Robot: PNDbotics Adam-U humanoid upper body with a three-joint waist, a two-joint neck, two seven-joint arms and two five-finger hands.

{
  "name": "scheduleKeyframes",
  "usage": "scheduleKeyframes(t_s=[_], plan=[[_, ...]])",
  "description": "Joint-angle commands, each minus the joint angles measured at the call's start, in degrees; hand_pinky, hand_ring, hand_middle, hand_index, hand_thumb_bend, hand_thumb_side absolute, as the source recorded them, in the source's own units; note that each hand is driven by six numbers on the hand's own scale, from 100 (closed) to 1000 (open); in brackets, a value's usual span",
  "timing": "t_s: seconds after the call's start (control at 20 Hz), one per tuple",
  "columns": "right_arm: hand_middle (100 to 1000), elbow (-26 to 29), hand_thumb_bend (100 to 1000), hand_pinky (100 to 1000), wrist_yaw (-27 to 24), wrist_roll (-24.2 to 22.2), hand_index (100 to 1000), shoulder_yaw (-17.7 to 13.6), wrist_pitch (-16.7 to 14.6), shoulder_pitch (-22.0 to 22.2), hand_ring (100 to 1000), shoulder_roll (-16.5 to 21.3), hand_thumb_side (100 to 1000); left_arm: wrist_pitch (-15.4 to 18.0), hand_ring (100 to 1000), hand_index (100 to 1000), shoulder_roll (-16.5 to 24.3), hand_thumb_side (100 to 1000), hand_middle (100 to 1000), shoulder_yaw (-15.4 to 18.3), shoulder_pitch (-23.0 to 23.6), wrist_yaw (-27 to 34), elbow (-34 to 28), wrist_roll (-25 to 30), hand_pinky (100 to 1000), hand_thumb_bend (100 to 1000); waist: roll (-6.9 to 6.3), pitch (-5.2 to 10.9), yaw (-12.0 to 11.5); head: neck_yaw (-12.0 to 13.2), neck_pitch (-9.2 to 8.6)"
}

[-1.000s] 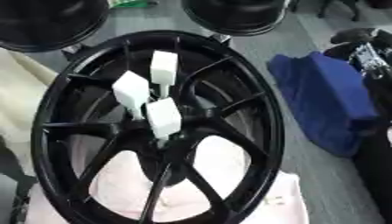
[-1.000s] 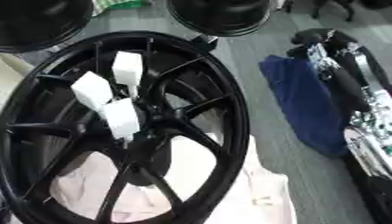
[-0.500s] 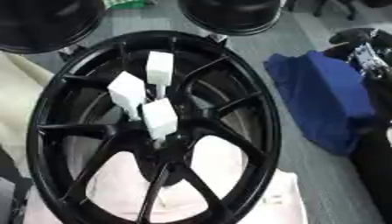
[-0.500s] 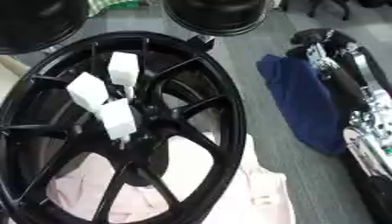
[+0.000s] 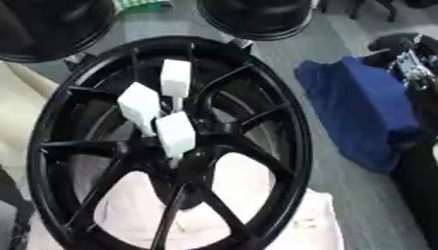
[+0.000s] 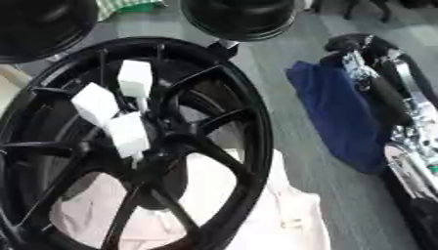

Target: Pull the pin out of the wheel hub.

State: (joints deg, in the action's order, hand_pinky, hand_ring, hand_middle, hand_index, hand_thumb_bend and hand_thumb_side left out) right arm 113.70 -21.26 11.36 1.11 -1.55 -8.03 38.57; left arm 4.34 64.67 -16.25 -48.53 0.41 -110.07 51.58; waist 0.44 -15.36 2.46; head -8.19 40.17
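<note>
Wheel hub (image 5: 282,127), black and many-spoked, filling the left and middle of both views, lying flat on the grey floor with its rim over a pale pink cloth (image 5: 248,180) that shows through the near spokes. Beyond it, at the top edge, two more dark round wheels: one at the upper left (image 5: 43,29), one at the upper middle (image 5: 256,17). To the right of the hub and apart from it, a crumpled blue cloth (image 5: 368,112). Along the right edge of the right eye view, the robot's right arm (image 6: 410,146), black with silver joints, reaching up past the blue cloth. At its end, the right hand (image 6: 359,56), above the far end of the blue cloth and well apart from the hub; fingers too unclear to tell whether spread or curled, and touching none of the pins. Near the hub's centre, three pins with white block heads, standing close together on thin stems: far pin (image 5: 176,78), left pin (image 5: 140,101), near pin (image 5: 175,133), the last just beside the centre boss. No left hand to be made out.
</note>
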Motion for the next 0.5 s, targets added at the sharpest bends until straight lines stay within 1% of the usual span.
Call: scheduleKeyframes(t_s=[0.05, 0.25, 0.5], plan=[[654, 0.9, 101, 811, 0.2, -0.2, 685, -0.2, 0.0, -0.4, 663, 1.8, 529, 0.0, 807, 870, 0.5, 608, 768, -0.3, -1.5, -0.3, 0.2, 0.4, 912, 443, -0.17, 1.12, 0.3, 0.4, -0.56], [653, 0.9, 101, 811, 0.1, -0.3, 685, -0.1, 0.1, -0.4, 662, 1.8, 529, -1.6, 795, 869, -3.1, 592, 759, -4.5, -5.9, -1.4, 2.9, 0.4, 907, 476, -0.28, 1.37, 0.4, 0.6, -0.40], [653, 0.9, 101, 810, 0.0, -0.4, 684, -0.1, 0.2, -0.4, 661, 1.7, 530, -4.5, 771, 865, -7.3, 565, 728, -7.7, -10.2, -4.0, 6.9, -0.9, 896, 501, -0.34, 1.50, 0.4, 0.6, -0.25]])
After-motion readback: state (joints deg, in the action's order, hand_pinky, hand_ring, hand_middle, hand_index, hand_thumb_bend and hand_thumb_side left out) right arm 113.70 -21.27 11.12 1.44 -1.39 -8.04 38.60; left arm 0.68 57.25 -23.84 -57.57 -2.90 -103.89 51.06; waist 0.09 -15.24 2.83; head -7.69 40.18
